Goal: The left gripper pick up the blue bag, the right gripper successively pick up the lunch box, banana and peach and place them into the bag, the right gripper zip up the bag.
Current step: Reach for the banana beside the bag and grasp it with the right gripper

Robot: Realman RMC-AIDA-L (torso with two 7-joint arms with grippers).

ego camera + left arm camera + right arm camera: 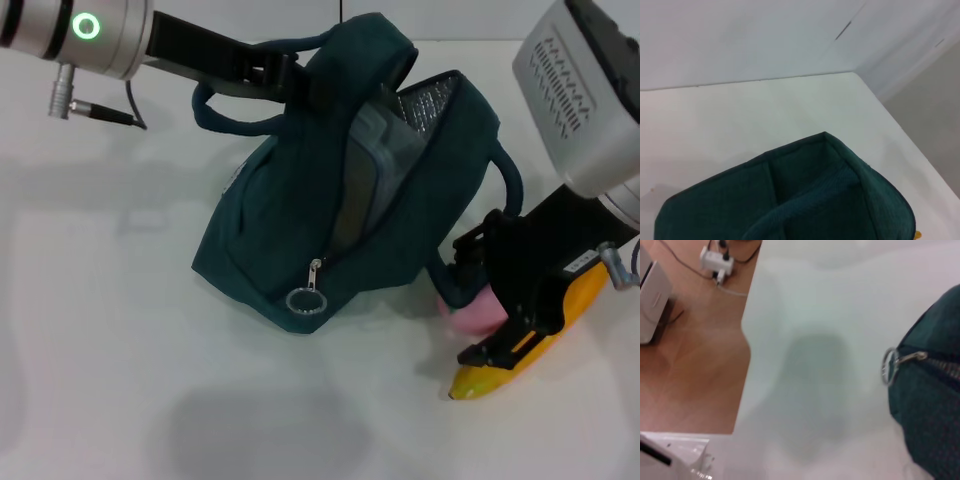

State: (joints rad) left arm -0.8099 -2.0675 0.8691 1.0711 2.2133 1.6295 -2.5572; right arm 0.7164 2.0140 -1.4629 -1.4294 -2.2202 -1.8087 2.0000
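Two grippers in play, near to far. Nearest, on the right, the banana (530, 340) lies flat on the white table (120, 330), dark tip toward me, body angled back-right. My right gripper (500, 352) sits low right over it, black fingers (478, 352) reaching down along the banana's near half; they're spread, not pinching. The peach (478, 315) is just left of the gripper, pink, wedged between the banana and the bag's right side, touching or nearly so, mostly hidden.

Mid-table: the blue bag (400, 200), tipped w/ its mouth partly gaping, silver foil lining (430, 100) showing at the far right. The zipper runs down toward the near corner, ring pull (304, 300) hanging at that end; the right wrist view shows the same ring (889, 366) beside the teal fabric (935, 405). Inside the opening I see a pale, clear-ish shape, prob the lunch box (375, 150), can't be sure.

Farther, upper left: my left gripper (290, 75) comes in from the left, silver wrist w/ green ring, pressed together on the bag's left side fabric, top held up. The left wrist view shows only the bag's top fabric (805, 195) and table beyond.
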